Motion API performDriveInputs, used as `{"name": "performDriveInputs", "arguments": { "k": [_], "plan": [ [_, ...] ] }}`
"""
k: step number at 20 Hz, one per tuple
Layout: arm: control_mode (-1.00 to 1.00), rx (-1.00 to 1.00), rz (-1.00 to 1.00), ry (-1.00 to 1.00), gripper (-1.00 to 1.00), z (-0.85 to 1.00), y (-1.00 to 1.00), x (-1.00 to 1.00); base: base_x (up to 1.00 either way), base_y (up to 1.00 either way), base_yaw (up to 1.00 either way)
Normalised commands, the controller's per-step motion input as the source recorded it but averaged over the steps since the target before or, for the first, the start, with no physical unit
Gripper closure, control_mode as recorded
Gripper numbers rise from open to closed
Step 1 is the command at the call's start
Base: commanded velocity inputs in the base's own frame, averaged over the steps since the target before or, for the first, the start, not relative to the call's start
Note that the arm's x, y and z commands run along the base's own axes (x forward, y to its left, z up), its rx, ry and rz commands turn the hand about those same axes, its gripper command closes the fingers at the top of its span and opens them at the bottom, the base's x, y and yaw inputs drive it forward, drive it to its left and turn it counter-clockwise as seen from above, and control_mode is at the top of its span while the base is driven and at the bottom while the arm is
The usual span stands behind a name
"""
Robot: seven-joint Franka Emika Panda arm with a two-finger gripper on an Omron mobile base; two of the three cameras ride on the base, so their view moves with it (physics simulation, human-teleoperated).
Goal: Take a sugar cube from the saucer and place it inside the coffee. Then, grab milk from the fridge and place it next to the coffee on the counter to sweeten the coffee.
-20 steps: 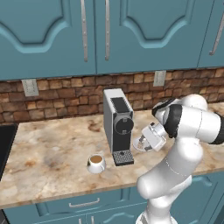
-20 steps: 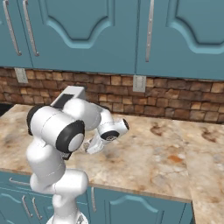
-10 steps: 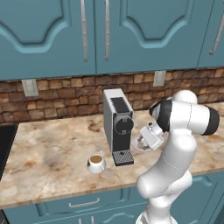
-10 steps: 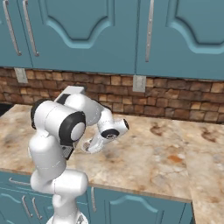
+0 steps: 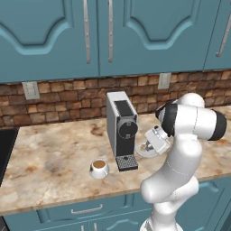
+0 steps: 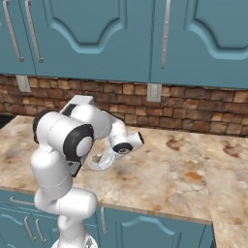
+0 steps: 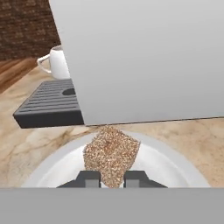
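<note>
counter (image 5: 54, 158), then coffee machine (image 5: 122, 128) w/ the coffee (image 5: 99, 168) at its left. saucer (image 7: 175, 166) sits just right of machine. gripper (image 7: 113, 178) narrow, fingers pinching the sugar cube's (image 7: 112, 155) lower edge. cube prob light, grainy, crumbly: hold by flat sides, gently.

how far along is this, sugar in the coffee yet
Not yet. Nothing looks finished. In hand: the tool has its fingertips against the sugar cube, which sits over the saucer beside the coffee machine. Left: carrying the cube to the coffee on the counter, then fetching the milk.
</note>
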Motion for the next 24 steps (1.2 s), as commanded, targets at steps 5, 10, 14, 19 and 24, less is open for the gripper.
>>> {"name": "performDriveInputs", "arguments": {
  "k": [5,10,14,19,24],
  "plan": [
    [-1.00,0.00,-0.12,-0.26,1.00,0.39,0.00,-0.94,0.00,0.00,0.00],
    [-1.00,0.00,-0.13,-0.23,1.00,0.64,0.03,-0.97,0.00,0.00,0.00],
    [-1.00,0.00,-0.13,-0.12,1.00,0.80,0.32,-0.87,0.00,0.00,0.00],
    [-1.00,0.00,-0.12,-0.02,1.00,0.76,0.77,-0.42,0.00,0.00,0.00],
    [-1.00,0.00,-0.08,0.02,1.00,0.72,0.97,-0.11,0.00,0.00,0.00]
  ]
}}
